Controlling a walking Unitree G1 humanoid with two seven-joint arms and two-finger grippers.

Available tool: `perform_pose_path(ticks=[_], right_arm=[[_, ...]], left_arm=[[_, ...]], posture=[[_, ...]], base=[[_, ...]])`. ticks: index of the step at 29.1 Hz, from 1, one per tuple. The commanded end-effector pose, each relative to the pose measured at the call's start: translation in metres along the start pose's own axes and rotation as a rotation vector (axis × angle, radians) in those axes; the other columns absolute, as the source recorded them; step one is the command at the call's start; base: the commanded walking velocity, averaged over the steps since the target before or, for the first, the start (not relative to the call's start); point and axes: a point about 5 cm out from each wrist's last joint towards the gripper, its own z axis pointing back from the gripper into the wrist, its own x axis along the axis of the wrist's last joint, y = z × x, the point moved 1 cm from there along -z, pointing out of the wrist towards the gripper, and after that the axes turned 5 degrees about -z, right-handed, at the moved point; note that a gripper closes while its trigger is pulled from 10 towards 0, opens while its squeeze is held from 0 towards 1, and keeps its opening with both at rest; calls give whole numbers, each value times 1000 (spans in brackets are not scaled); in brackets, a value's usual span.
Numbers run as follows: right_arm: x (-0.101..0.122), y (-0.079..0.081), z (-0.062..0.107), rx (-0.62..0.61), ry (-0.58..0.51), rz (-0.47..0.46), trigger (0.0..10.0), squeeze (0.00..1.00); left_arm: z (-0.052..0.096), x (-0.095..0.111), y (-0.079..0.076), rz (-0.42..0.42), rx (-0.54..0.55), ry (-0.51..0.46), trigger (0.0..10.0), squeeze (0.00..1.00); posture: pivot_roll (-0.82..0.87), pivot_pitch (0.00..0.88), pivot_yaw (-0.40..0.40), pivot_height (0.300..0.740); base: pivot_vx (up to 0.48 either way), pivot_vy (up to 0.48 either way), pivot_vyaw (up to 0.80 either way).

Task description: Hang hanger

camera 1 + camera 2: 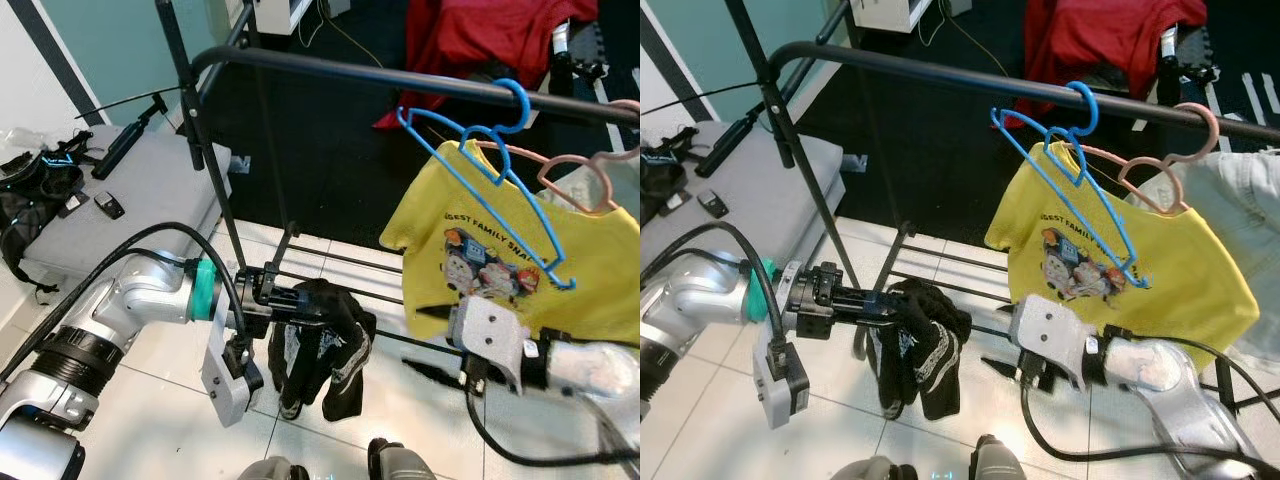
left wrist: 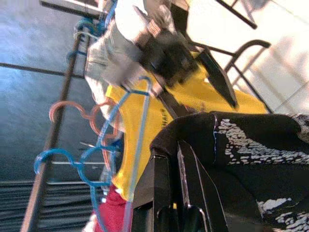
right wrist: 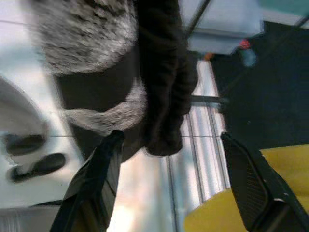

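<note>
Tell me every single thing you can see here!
rail: one, black, across the top.
blue hanger: one, hooked on the rail.
pink hanger: one, on the rail beside the blue one.
yellow shirt: one, hanging below the hangers.
black garment: one, with white print, in the left gripper.
red cloth: one, behind the rail.
grey bench: one, left side.
left gripper: shut on the black garment.
right gripper: open, near the garment.

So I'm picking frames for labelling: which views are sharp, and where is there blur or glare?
Both eye views are sharp: rail, yellow shirt print readable. Left wrist view is soft, the black garment clearest. Right wrist view is smeared across the garment, with floor glare between the open right claw fingers.
</note>
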Motion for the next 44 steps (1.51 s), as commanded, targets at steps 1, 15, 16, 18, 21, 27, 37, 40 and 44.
perform_pose_path(ticks=[1, 15, 16, 18, 21, 27, 37, 40, 44], right_arm=[[-5, 2, -5, -3, 7, 35, 10000, 0], [9, 5, -43, 108, -133, 83, 10000, 0], [9, 5, -43, 108, -133, 83, 10000, 0], [12, 13, -36, 170, -143, 50, 10000, 0], [13, 20, -27, 220, -139, 38, 10000, 0], [10, 30, -25, 277, -131, 45, 10000, 0], [1, 29, -49, 250, -124, 35, 10000, 0], [-4, 15, -52, 176, -101, 40, 10000, 0], [-8, 8, -55, 145, -89, 22, 10000, 0]], left_arm=[[1, 4, 7, -36, 13, -28, 10000, 0], [-4, 7, 16, -74, 15, -80, 10000, 0], [-4, 7, 16, -74, 15, -80, 10000, 0], [-3, 7, 15, -73, 12, -76, 10000, 0], [-2, 8, 15, -71, 11, -76, 10000, 0], [-3, 9, 16, -71, 18, -85, 10000, 0], [-7, 12, 24, -86, 42, -109, 10000, 0], [-6, 12, 26, -91, 49, -110, 10000, 0], [-6, 13, 28, -94, 62, -109, 10000, 0]], posture=[[-104, 103, 118, 740], [-61, 115, 104, 740], [-61, 115, 104, 740], [-60, 111, 95, 740], [-64, 110, 94, 740], [-74, 105, 97, 740], [-55, 96, 100, 740], [-45, 95, 98, 740], [-44, 97, 97, 740]], base=[[0, 0, 0], [0, 0, 0], [0, 0, 0], [0, 0, 0], [0, 0, 0], [0, 0, 0], [0, 0, 0], [0, 0, 0], [0, 0, 0]])
